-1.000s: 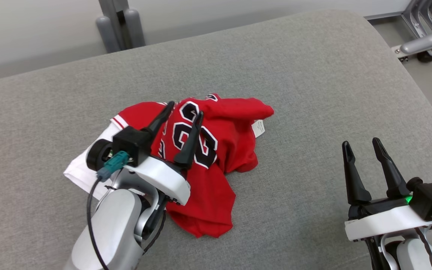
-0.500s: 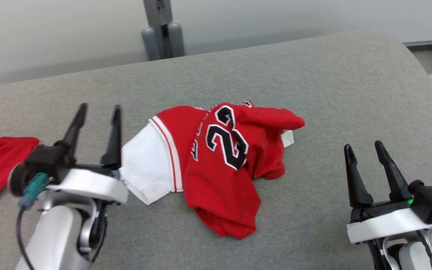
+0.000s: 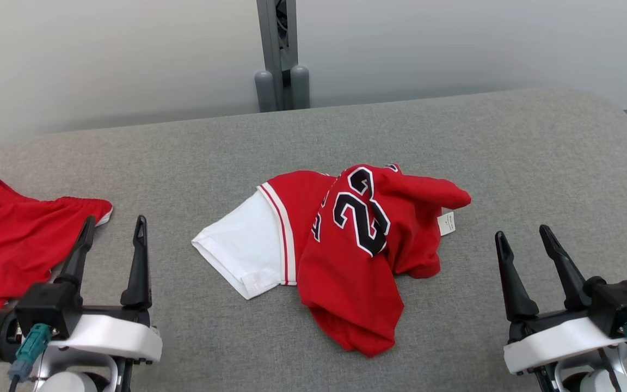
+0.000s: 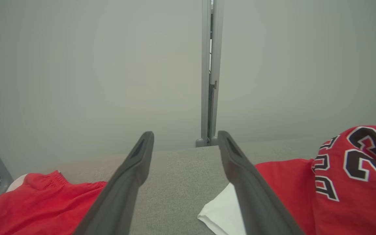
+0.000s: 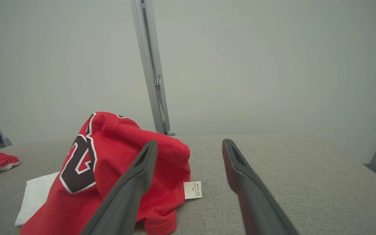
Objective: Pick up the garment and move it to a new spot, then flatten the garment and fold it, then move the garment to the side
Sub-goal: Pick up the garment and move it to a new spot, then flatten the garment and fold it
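The garment (image 3: 357,256) lies crumpled near the middle of the grey pad (image 3: 509,141), between the two grippers and touching neither. The left gripper (image 3: 115,219) sits low at my left with its fingers spread and nothing between them, just beside the red shorts (image 3: 14,245). The right gripper (image 3: 523,231) sits low at my right, equally spread and empty. I judge the garment to be light, soft and limp. It will drape, stretch and slide on itself, and one pinch may take a single layer or several (the folds hide which). The cloth looks thin but not fragile, and the pad's weave should give some drag. For hold points, the white sleeve (image 3: 237,250) lies flat at the left and offers a clear hem edge to the left gripper. The raised red ridge (image 3: 428,190) near the label (image 3: 446,223) suits the right gripper. I would grip at an edge or a ridge, not on the flat printed number (image 3: 362,218), where the fingers would likely skid over the cloth.
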Controlling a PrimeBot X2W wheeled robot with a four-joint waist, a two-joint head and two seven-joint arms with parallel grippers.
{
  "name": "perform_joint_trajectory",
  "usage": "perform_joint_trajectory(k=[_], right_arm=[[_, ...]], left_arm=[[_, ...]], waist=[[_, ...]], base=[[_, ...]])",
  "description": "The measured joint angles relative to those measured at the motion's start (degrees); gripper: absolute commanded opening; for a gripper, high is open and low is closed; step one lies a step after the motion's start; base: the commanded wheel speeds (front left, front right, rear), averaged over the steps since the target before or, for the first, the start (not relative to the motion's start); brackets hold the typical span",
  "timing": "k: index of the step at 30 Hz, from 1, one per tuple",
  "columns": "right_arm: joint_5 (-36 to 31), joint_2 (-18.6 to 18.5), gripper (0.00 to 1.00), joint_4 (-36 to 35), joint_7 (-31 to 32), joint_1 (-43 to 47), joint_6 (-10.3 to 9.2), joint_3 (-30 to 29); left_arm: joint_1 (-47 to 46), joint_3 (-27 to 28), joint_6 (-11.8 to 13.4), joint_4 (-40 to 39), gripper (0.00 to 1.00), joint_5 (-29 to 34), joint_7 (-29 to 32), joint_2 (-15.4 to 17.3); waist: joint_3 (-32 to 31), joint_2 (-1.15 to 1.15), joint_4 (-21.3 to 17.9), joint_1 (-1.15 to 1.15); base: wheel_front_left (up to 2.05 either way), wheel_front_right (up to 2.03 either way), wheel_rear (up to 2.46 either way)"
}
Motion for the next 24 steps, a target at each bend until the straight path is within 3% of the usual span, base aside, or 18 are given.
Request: perform_joint_trajectory(k=[9, 24], right_arm=[[-0.2, 0.0, 1.0, -0.8, 1.9, 4.3, 0.0, -0.5], [0.0, 0.0, 1.0, -1.7, 2.6, 4.9, 0.0, 0.1]], left_arm=[[7.7, -0.6, 3.3, -5.9, 1.0, 0.8, 3.6, 0.8], [9.5, -0.7, 4.5, -8.0, 1.0, 0.0, 5.3, 0.9]], waist=[[-3.7, 0.0, 0.7, 0.0], [-4.4, 0.0, 0.5, 0.0]], base=[[0.0, 0.0, 0.0], [0.0, 0.0, 0.0]])
